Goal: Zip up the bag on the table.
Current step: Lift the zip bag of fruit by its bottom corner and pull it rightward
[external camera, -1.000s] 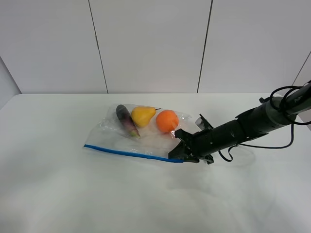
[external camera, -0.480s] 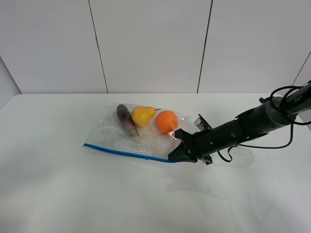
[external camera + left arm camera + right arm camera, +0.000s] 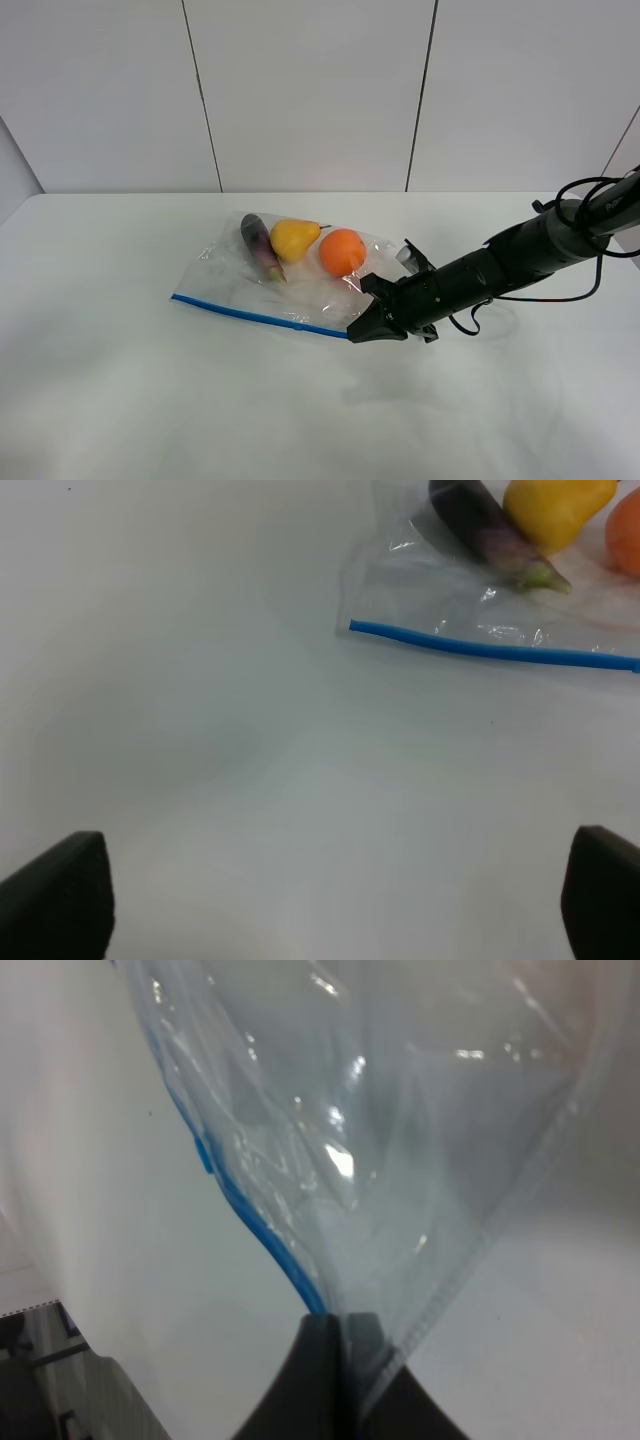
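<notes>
bag (image 3: 285, 285): clear, lying flat on the table (image 3: 120, 400) — blue strip (image 3: 255, 313) along its near edge; eggplant (image 3: 260, 246), pear (image 3: 293, 239) and orange (image 3: 343, 250) inside, at the far side.
right gripper (image 3: 358, 332): jaws pinched together on the bag corner at the strip's right end.
left gripper (image 3: 330, 895): jaws wide apart, holding nothing — over bare table, well short of the strip's other end.

A purple eggplant (image 3: 261, 248), a yellow pear (image 3: 293, 239) and an orange (image 3: 343, 250) lie in a row, the pear in the middle, close against the eggplant, the orange just beside it. Behind them stands a pale panelled wall (image 3: 300, 90) with dark vertical seams.
</notes>
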`<act>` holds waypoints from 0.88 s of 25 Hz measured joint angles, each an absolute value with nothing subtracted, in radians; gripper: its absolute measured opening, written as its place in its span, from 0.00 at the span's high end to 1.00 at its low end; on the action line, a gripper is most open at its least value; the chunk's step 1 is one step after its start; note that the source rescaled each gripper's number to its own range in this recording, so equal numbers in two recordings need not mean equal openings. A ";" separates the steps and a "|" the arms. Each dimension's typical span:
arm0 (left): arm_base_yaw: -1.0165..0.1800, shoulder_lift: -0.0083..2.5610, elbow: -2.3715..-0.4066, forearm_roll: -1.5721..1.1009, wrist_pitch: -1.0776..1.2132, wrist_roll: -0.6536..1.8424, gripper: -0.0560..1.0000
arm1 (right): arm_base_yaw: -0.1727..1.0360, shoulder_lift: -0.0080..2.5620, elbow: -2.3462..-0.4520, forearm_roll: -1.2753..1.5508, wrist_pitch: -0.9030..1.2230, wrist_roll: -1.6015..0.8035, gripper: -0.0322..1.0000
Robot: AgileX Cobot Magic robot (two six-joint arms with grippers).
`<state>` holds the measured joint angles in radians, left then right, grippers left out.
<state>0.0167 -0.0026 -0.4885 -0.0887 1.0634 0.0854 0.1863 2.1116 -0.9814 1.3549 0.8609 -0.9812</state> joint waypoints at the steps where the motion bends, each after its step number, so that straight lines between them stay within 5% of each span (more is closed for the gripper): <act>1: 0.017 -0.003 -0.489 -0.089 1.063 0.085 0.00 | 0.186 2.112 -0.981 1.355 0.861 -0.981 0.97; 22: 0.017 -0.003 -0.494 -0.089 1.062 0.085 0.00 | 0.178 1.993 -1.096 1.317 0.992 -0.928 0.97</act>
